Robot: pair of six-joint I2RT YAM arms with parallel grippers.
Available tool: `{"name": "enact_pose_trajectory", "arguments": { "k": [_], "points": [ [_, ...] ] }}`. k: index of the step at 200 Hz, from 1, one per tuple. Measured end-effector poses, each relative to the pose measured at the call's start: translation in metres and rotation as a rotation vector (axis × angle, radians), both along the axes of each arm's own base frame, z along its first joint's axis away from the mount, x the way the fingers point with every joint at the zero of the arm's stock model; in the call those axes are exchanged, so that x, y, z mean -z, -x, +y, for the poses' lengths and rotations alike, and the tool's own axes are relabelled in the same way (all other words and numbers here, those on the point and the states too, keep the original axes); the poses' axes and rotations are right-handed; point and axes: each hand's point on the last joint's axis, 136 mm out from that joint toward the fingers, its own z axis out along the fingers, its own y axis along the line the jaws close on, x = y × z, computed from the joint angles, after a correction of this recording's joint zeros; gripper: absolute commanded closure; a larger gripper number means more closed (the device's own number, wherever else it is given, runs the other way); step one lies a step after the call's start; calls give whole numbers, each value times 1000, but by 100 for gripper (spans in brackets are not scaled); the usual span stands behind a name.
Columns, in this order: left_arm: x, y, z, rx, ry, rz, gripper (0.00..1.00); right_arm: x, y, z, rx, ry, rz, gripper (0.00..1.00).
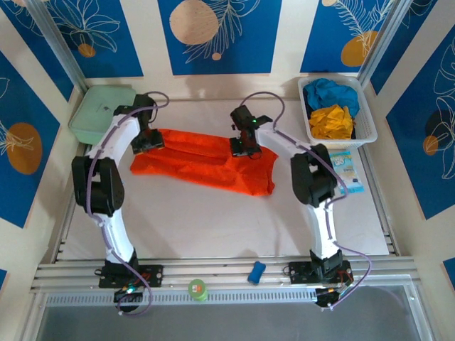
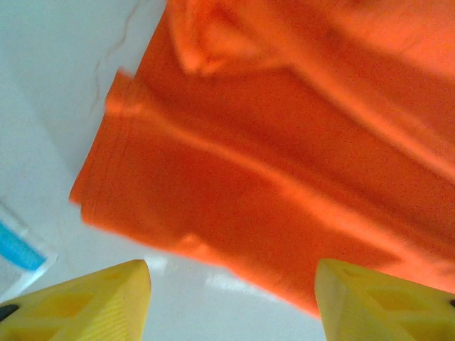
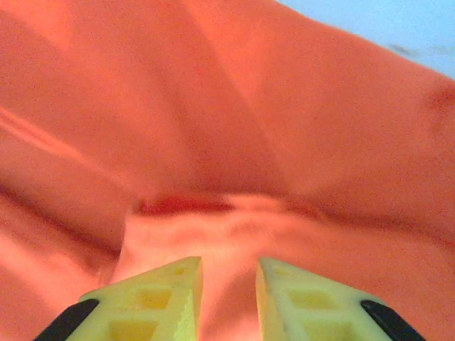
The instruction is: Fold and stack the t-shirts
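An orange t-shirt (image 1: 206,163) is laid across the middle of a white tabletop (image 1: 213,227), partly folded into a long band with ridges running along it. The left gripper (image 1: 148,141) is placed at the shirt's left end. In the left wrist view its yellow fingers (image 2: 99,302) are spread wide above bare tabletop just beside the hem, and nothing is held. The right gripper (image 1: 244,147) is set on the shirt's far edge, right of centre. In the right wrist view its jaws are drawn nearly together over a raised ridge of cloth, but whether fabric is pinched cannot be told. A yellow t-shirt (image 1: 333,122) and a blue t-shirt (image 1: 330,92) are left in a white basket (image 1: 340,141) at the far right.

Several risks are judged likely. If only one end is gripped, the thin cloth may be dragged askew. If several layers are caught, the fold already made may be pulled open. If the left gripper is closed beside the hem, nothing may be caught.
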Motion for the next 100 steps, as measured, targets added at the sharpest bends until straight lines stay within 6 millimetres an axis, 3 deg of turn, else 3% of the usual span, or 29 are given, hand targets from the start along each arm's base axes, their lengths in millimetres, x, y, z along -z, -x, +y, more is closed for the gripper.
{"name": "enact_pose_trajectory", "arguments": {
  "k": [22,42,72,100],
  "points": [
    [-6,-35,-10,37,-1,-48,40,-37,24,-15,45,-52,-27,74],
    [2,-62,-14,57,-6,-56,41,-52,51,-26,76,-79,-26,77],
    [34,-88,-18,75,-14,-22,43,-26,93,-28,105,-79,73,84],
    [69,-91,-20,75,-17,42,43,5,113,-27,135,-73,174,87]
  ]
}}
